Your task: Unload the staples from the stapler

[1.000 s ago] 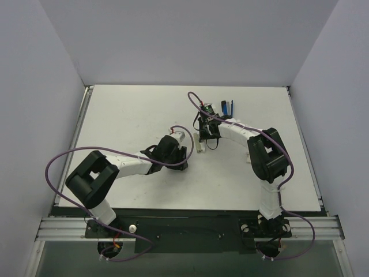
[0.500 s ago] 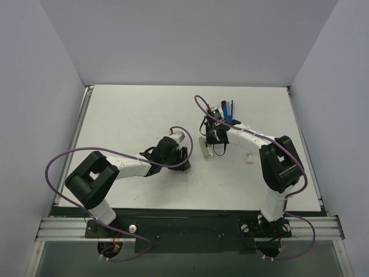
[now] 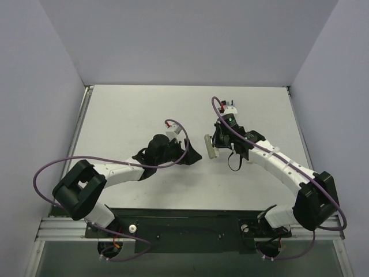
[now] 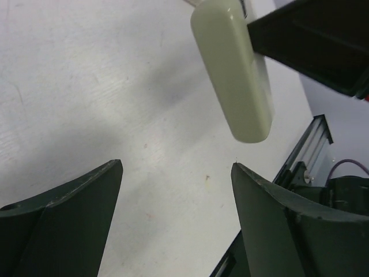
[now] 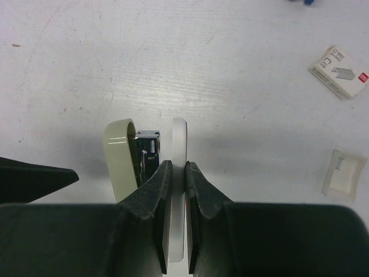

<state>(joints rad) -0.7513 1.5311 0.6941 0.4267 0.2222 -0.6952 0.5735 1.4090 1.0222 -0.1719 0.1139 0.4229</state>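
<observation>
My right gripper [image 5: 177, 173] is clamped on the white base [image 5: 179, 138] of the stapler [image 5: 149, 151], its two fingers pressed against either side of that thin plate. The pale green top [image 5: 118, 156] stands swung away from the base, with the metal channel [image 5: 149, 147] bared between them (I cannot tell whether anything sits in it). I hold the stapler clear of the table [image 3: 127, 115]; its shadow falls apart from it.

My left gripper [image 4: 176, 164] has its jaws wide apart, with only bare table between the fingers [image 4: 75, 202]. It is held above the table and just beside the stapler, whose green end [image 4: 233, 75] hangs ahead of it. One of its dark fingers edges into my right wrist view, to the left of the stapler.

Farther out on my right, the staples [image 5: 345, 173] lie on the table as a small pale whitish-grey block, well apart from the stapler. Beyond them lies a little white carton [image 5: 340, 72] with a red mark.
</observation>
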